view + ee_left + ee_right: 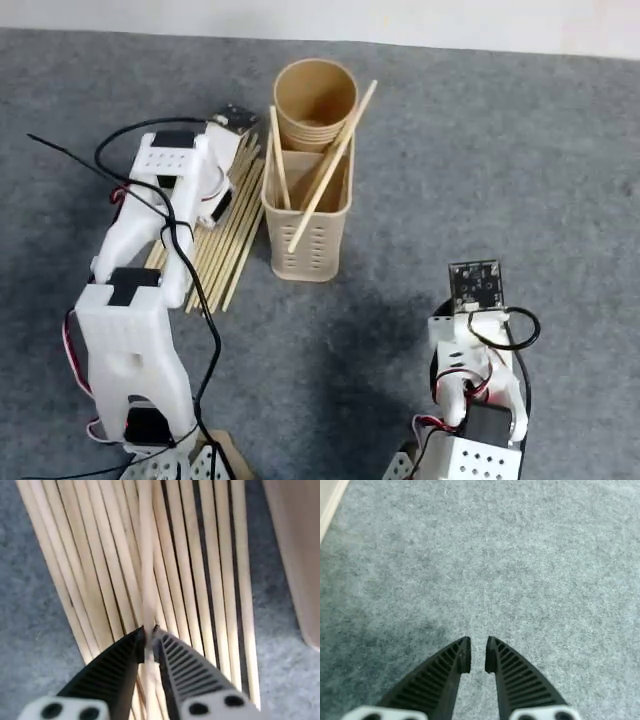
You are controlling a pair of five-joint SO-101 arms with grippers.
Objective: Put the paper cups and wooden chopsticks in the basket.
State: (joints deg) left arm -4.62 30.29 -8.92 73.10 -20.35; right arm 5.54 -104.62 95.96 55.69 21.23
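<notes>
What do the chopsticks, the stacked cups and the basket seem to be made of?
The chopsticks look like pale bare wood with a matt finish; faint lengthwise grain shows. The cups look like brown paper, matt, with thin rolled rims, nested one in another. The basket is probably beige plastic: a smooth wall with neat rows of small slots, though the look leaves this open.

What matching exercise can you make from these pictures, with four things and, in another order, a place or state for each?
1. paper cups
2. loose chopsticks
3. left gripper
4. right gripper

A. over bare carpet, holding nothing
B. shut on one chopstick
C. stacked in the basket
D. lying on the carpet beside the basket

Pairs: 1-C, 2-D, 3-B, 4-A
</notes>
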